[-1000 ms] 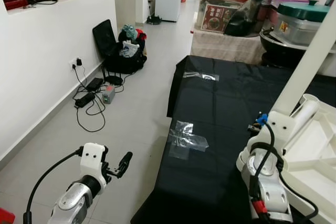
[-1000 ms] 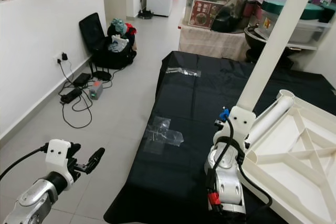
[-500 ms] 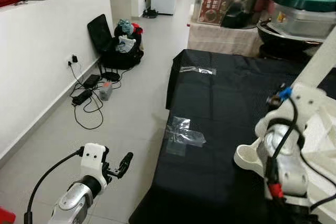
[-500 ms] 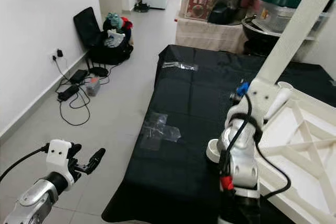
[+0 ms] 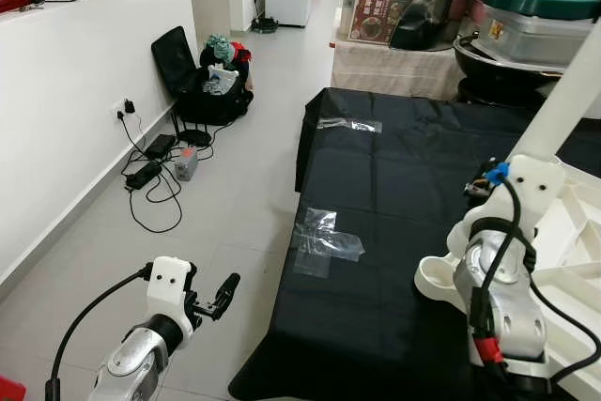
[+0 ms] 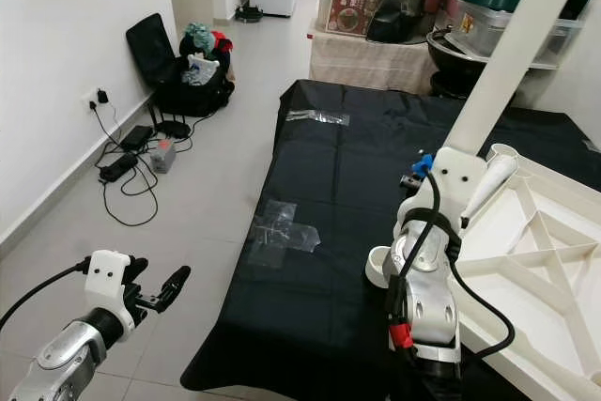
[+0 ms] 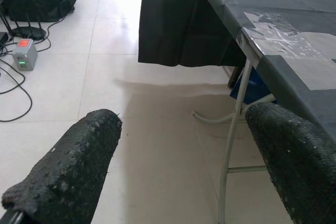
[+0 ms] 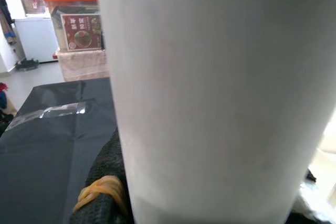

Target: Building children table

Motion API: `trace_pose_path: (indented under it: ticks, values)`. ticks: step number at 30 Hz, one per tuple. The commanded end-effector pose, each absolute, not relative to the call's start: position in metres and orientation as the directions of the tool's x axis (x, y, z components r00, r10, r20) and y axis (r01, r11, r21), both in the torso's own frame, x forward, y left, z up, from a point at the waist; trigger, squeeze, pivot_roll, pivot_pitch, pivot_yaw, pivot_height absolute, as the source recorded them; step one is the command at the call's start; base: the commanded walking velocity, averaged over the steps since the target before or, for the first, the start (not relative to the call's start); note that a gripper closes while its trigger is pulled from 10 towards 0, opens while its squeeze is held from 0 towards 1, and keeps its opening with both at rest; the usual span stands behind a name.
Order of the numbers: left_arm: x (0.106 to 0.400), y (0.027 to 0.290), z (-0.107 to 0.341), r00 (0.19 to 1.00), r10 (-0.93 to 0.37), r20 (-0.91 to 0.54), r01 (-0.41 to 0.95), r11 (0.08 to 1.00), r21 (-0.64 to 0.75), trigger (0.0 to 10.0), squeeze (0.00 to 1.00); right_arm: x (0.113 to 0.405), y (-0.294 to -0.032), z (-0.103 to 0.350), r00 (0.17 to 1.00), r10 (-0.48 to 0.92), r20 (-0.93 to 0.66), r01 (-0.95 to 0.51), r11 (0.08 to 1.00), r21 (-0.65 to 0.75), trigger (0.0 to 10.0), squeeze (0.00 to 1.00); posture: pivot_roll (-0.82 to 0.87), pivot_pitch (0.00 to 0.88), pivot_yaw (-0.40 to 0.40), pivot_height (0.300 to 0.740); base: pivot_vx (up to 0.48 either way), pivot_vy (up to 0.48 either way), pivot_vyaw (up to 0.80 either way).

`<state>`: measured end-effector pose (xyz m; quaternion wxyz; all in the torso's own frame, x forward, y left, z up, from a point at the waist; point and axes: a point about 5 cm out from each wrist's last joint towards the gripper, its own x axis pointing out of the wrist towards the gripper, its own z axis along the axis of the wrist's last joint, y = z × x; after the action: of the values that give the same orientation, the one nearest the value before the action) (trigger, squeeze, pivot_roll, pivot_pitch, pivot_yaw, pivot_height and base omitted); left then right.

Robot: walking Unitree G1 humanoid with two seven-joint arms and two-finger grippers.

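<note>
A black-covered table point(image 6: 338, 185) fills the right half of the scene. On its right part lies the white children's table top point(image 6: 545, 279), upside down with its ribbed underside up. One white leg point(image 6: 512, 49) rises slanted from the top's near-left corner, its upper end leaving the picture; a second, shorter white tube point(image 6: 484, 185) lies along the top's far-left edge. A round white socket point(image 5: 437, 276) juts out at the near corner, just in front of the silver right arm.

The right gripper point(image 8: 113, 182) is closed around the tall leg — the wrist view shows the white tube close up with a black finger point(image 8: 105, 171) pressed against it, a yellow band around that finger.

The left gripper point(image 6: 167, 285) hangs low over the tiled floor point(image 5: 216, 204), left of the table and well apart from it; its two black fingers point(image 7: 68, 171) are spread wide with nothing between them.

Two patches of clear tape sit on the black cover: one crumpled near the left edge point(image 5: 324, 239), one further back point(image 5: 349, 124). Behind the table stand a cloth-covered stand point(image 5: 394, 68) with an orange-lidded box point(image 5: 394, 2), a dark bag point(image 5: 432, 16) and a green-lidded container point(image 5: 540, 21).

By the left wall — cables point(image 5: 155, 190), a small grey device point(image 5: 185, 163) and a black bag stuffed with clothes point(image 5: 211, 82).
</note>
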<state>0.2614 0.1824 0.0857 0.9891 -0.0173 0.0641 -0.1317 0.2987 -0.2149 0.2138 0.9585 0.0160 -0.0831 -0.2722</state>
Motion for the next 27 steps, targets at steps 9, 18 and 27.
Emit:
trace_pose_path:
  ticks: [9,18,27]
  values:
    - [0.261,0.181,0.082,0.953,-0.272,-0.135,0.267,0.962,-0.050,10.0,0.00,0.299,-0.196,0.144,0.903,-0.420,-0.091,0.424,0.905,0.022,10.0,0.00,0.11,0.000,-0.070,0.740,0.000,0.000,0.00]
    - [0.263,0.181,0.083,0.953,-0.273,-0.134,0.269,0.962,-0.046,10.0,0.00,0.297,-0.191,0.103,0.902,-0.376,-0.214,0.395,0.917,0.055,10.0,0.00,0.11,0.000,-0.067,0.740,0.000,0.000,0.00]
    - [0.264,0.180,0.083,0.951,-0.278,-0.133,0.274,0.961,-0.046,10.0,0.00,0.325,-0.214,0.195,0.907,-0.405,0.116,0.396,0.913,0.096,10.0,0.00,0.11,0.000,-0.060,0.740,0.000,0.000,0.00]
